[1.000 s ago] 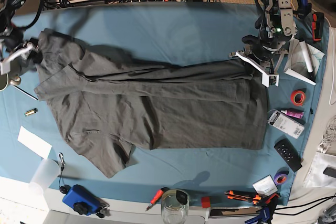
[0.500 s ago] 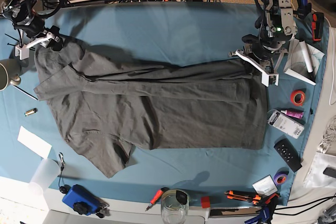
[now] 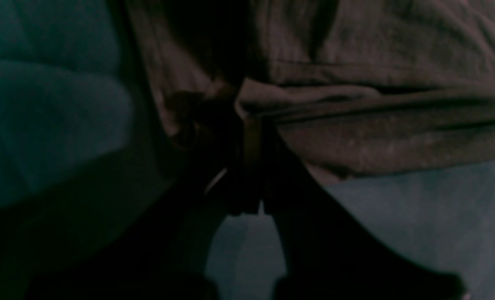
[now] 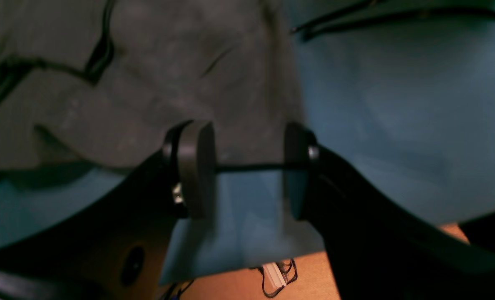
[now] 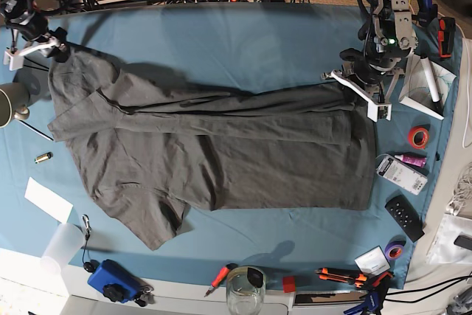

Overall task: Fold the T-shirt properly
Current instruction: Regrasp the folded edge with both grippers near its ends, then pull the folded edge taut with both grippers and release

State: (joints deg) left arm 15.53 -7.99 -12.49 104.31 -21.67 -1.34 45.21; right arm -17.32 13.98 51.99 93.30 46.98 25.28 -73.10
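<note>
The dark grey T-shirt (image 5: pixel 221 145) lies spread and wrinkled on the teal table cloth (image 5: pixel 243 42), with one long fold across its upper part. My left gripper (image 5: pixel 352 85) is at the shirt's upper right corner. In the left wrist view the left gripper (image 3: pixel 247 129) is shut on a bunched edge of the T-shirt (image 3: pixel 376 125). My right gripper (image 5: pixel 33 43) is just off the shirt's upper left corner. In the right wrist view the right gripper (image 4: pixel 247 166) is open and empty, with the T-shirt (image 4: pixel 168 83) lying beyond its pads.
A mug (image 5: pixel 11 101), a battery (image 5: pixel 43 157) and white paper (image 5: pixel 49 199) lie at the left. A blue device (image 5: pixel 114 279), a glass jar (image 5: pixel 245 293) and hand tools (image 5: pixel 346 277) line the front edge. Tape (image 5: pixel 419 136) and a remote (image 5: pixel 405 217) lie at the right.
My right gripper has moved away from the shirt's upper left corner towards the table's far left. The left gripper and the shirt's right end have stayed in place.
</note>
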